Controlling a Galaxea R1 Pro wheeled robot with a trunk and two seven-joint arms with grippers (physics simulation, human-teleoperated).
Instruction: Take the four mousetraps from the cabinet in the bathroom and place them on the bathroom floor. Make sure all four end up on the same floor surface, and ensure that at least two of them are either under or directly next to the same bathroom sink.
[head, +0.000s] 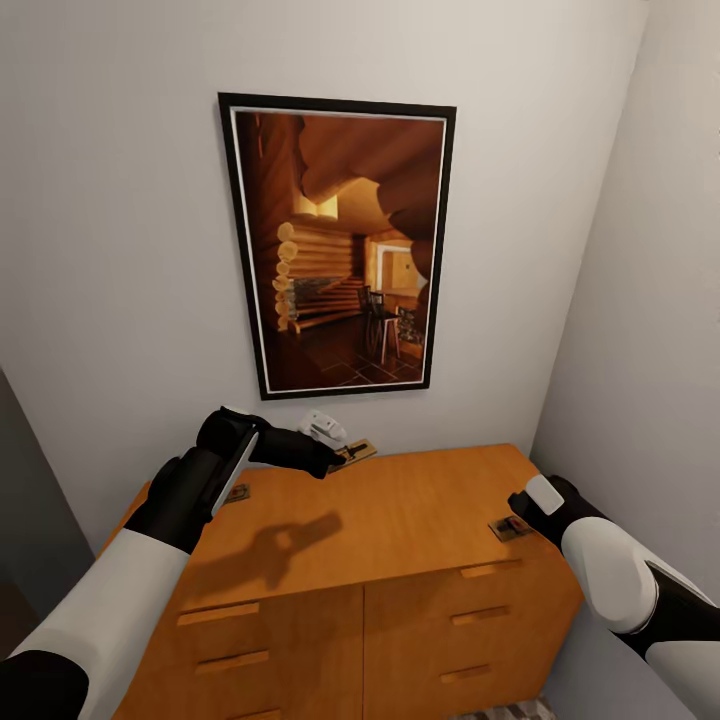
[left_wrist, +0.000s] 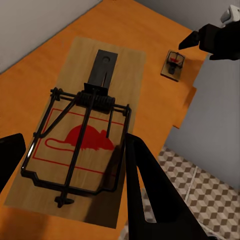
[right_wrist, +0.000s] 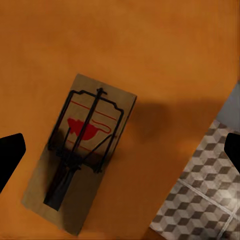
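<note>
Both arms reach over the cabinet (head: 400, 520); the left (head: 335, 458) tool holds up a mousetrap, the right (head: 520, 510) hangs spread above another.

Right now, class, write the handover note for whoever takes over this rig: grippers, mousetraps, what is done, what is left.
Left gripper: closed on a mousetrap, holding it raised above the cabinet.
Right gripper: open, hovering above the mousetrap near the right edge.
A third mousetrap lies on the cabinet top near its left edge. I cannot see a fourth.
Done: none on the bathroom floor that I can see.
Left: grip the others, carry and set all four down, at least two by one sink.
</note>
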